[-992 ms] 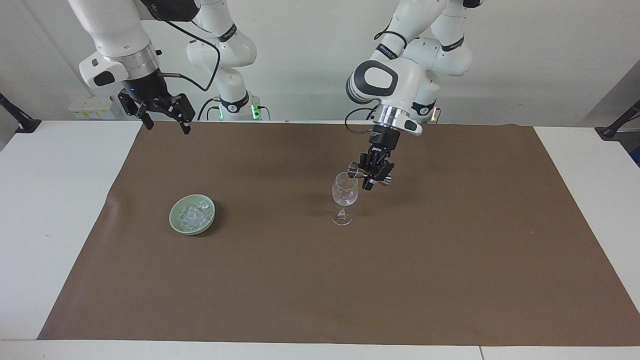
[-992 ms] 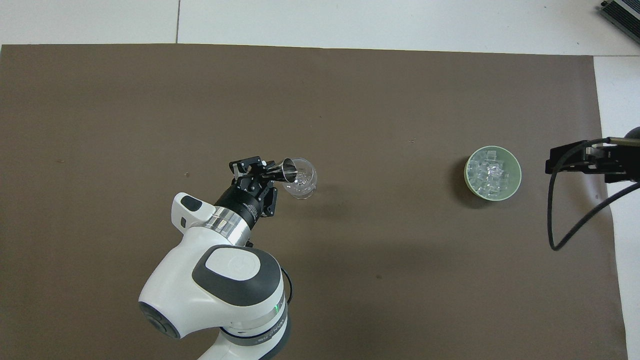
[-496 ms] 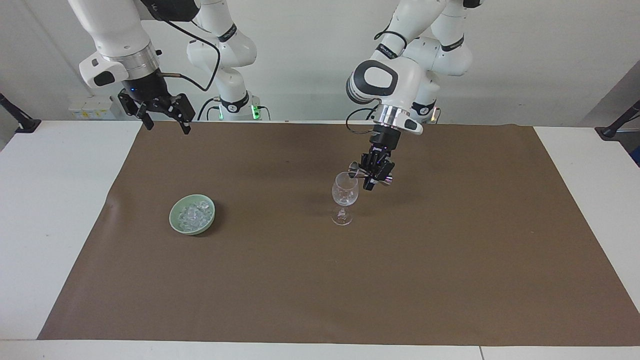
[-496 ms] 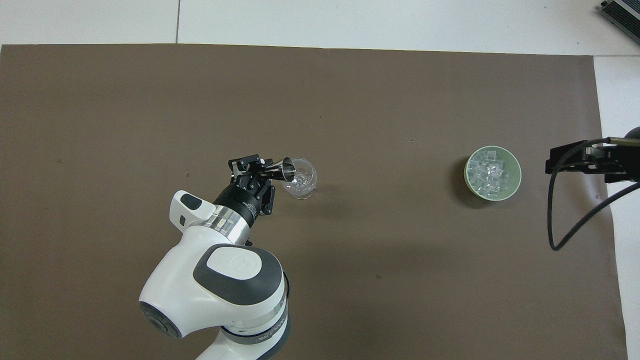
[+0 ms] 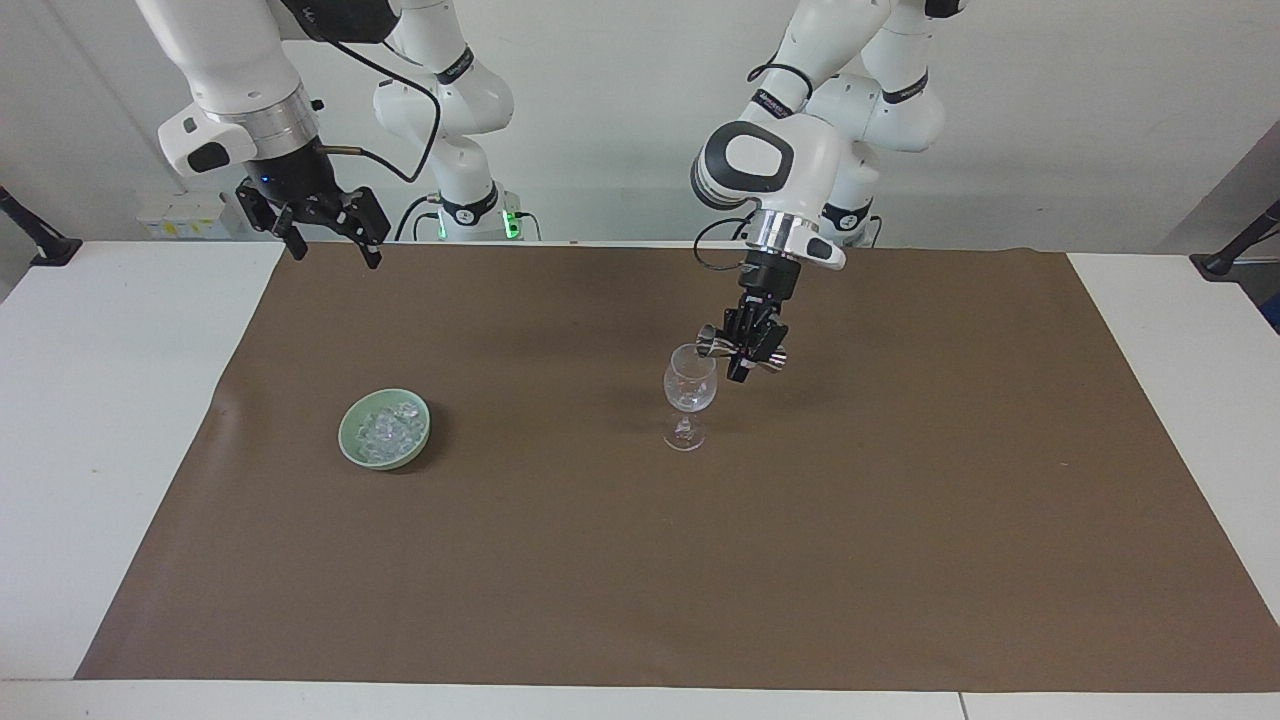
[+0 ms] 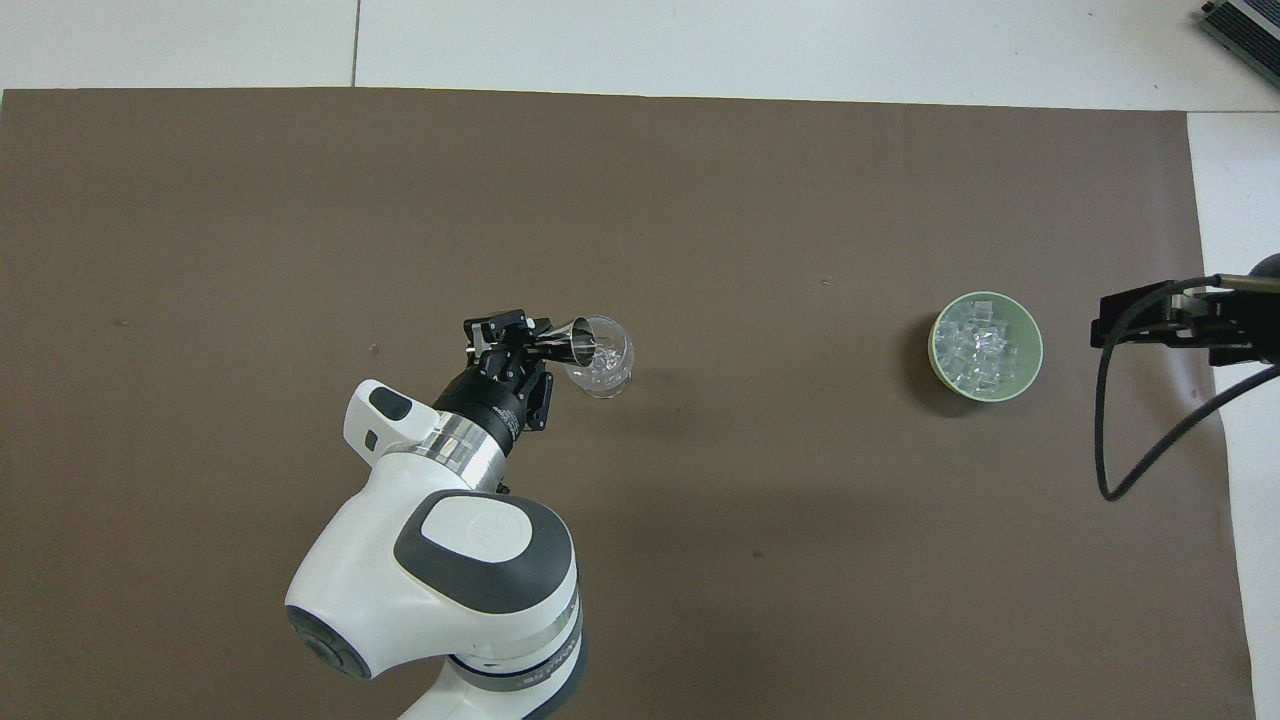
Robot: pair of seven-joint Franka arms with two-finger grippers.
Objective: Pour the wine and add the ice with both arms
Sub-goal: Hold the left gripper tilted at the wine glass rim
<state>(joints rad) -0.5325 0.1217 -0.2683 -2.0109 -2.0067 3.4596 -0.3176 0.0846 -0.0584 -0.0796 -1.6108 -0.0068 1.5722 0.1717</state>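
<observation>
Item 1, left gripper [image 5: 745,352]: being held over the brown mat [image 5: 900,500] just beside the rim of the wine glass [image 5: 689,385]; its fingers are being pressed together on a small metal jigger [image 5: 712,341], which is being kept tipped on its side with its mouth at the glass's rim. In the overhead view the left gripper [image 6: 515,345] is being seen with the jigger [image 6: 575,340] pointing into the wine glass [image 6: 603,362].

Item 2, wine glass: being kept upright on the mat near the table's middle, clear and stemmed. Whether liquid is being poured cannot be told.

Item 3, ice [image 5: 388,428]: being kept as a heap of small clear chunks in a pale green bowl [image 5: 352,440], which is standing on the mat toward the right arm's end of the table, well apart from the glass. Overhead, the ice [image 6: 980,350] is being shown filling the bowl [image 6: 1030,340].

Item 4, right gripper [image 5: 330,243]: being held up in the air over the mat's edge at the right arm's end, its fingers being spread wide with nothing between them; this arm is waiting. Overhead, the right gripper [image 6: 1180,325] is being seen beside the bowl.
</observation>
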